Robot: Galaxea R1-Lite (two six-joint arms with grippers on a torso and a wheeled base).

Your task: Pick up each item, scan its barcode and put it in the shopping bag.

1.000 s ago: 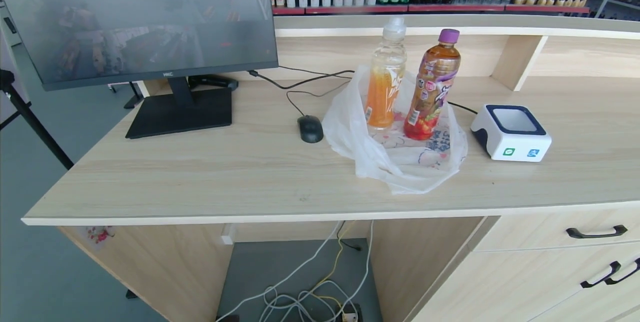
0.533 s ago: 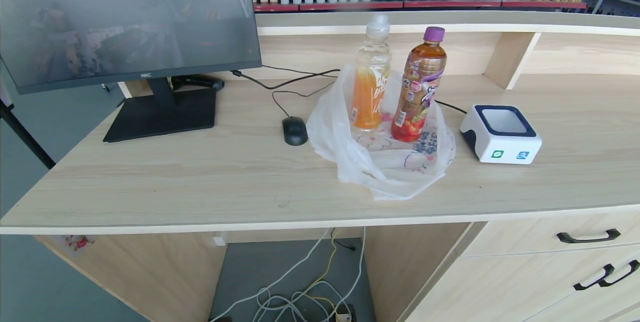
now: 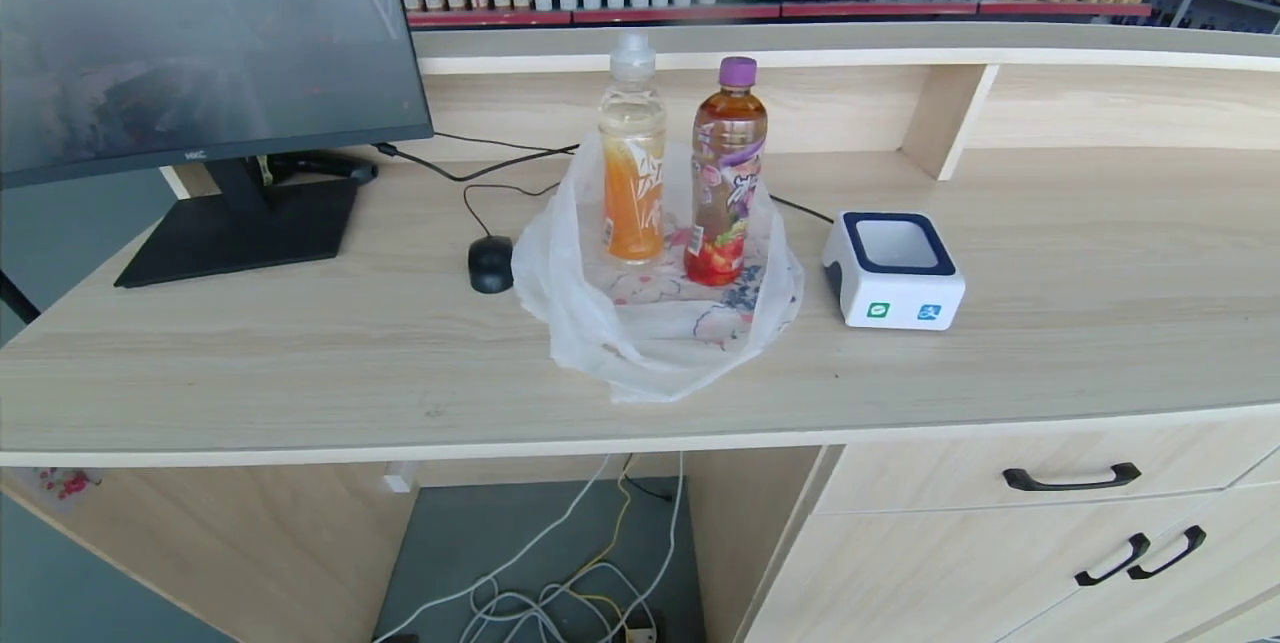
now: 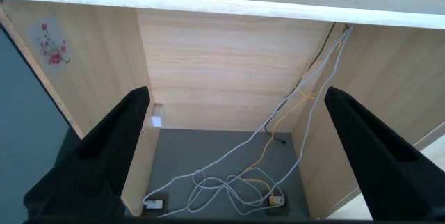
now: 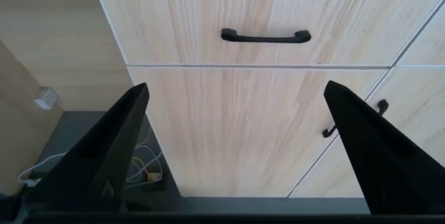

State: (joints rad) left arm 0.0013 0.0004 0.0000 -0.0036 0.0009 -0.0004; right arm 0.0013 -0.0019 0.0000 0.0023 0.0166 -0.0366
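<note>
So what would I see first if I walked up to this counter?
Probably the two tall drinks: the orange bottle and the purple-capped bottle stand upright side by side in the slumped-open white shopping bag, in the middle of the wooden counter. Just to their right sits the white barcode scanner, and a big dark monitor stands at the far left.

My head camera looks down at the counter (image 3: 300, 363) and shopping bag (image 3: 650, 363) from nearby. My left wrist camera sits above counter height, facing the cables (image 4: 236, 182) under the counter. My right wrist camera faces a drawer handle (image 5: 265, 37). The head view shares both.
</note>
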